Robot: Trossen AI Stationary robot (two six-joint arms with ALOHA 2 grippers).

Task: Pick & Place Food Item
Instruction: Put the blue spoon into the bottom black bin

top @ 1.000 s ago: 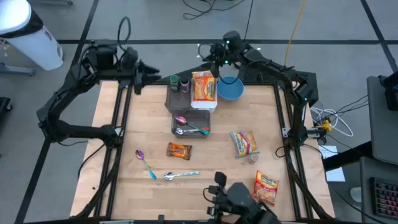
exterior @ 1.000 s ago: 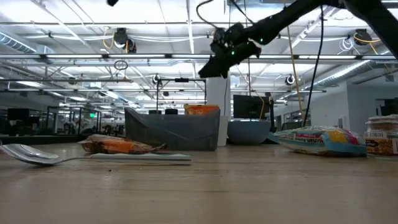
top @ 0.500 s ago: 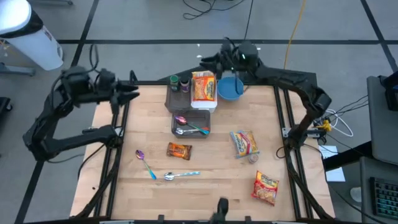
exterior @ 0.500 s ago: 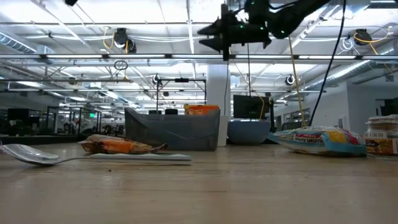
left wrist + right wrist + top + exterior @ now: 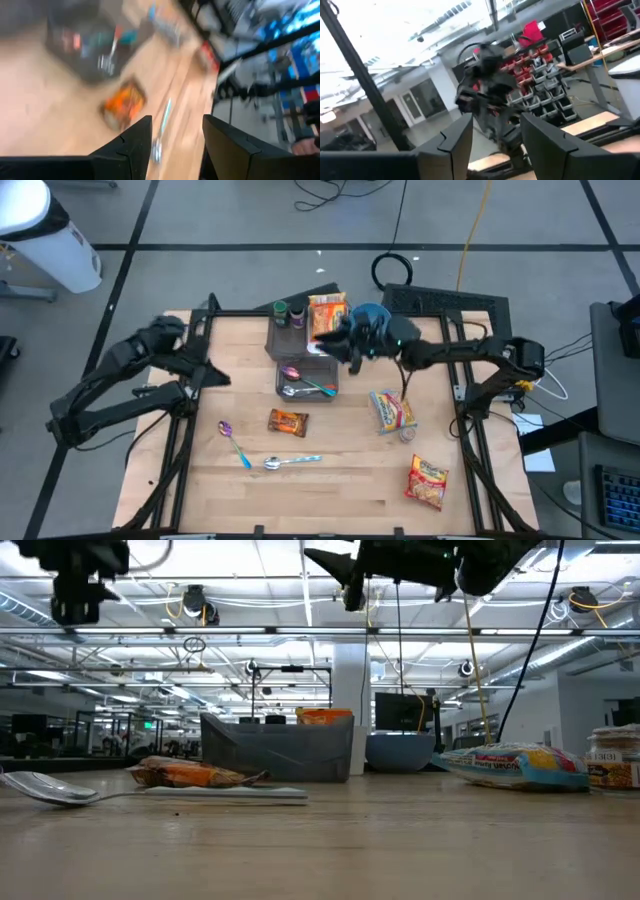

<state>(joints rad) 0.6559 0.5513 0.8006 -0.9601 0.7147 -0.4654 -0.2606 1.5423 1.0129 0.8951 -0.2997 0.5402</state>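
Setting: wooden table (image 5: 340, 470) under a black frame, open workshop floor around it.
Food items: an orange snack packet (image 5: 288, 422) lies flat mid-table below the grey cutlery tray (image 5: 307, 379); a noodle bag (image 5: 394, 411) sits to its right, another packet (image 5: 428, 481) near the front right corner, and an orange pack (image 5: 327, 318) rests in the white bin (image 5: 328, 345) at the back.
Handling: the packets look light, soft and crinkly, likely slippery film; I would pinch one across its flat middle or by a sealed edge, gently, since the contents may crush.
Left gripper (image 5: 175, 135): above the table's left edge, fingers spread with a clear gap, nothing between them; the snack packet lies ahead of it.
Right gripper (image 5: 492, 132): raised over the white bin, fingers apart, holding nothing.
Change: half a second ago the left arm was higher, over the table's back-left corner; now it is lower, over the left edge. The right arm has swung from behind the blue bowl (image 5: 368, 312) forward over the bin.
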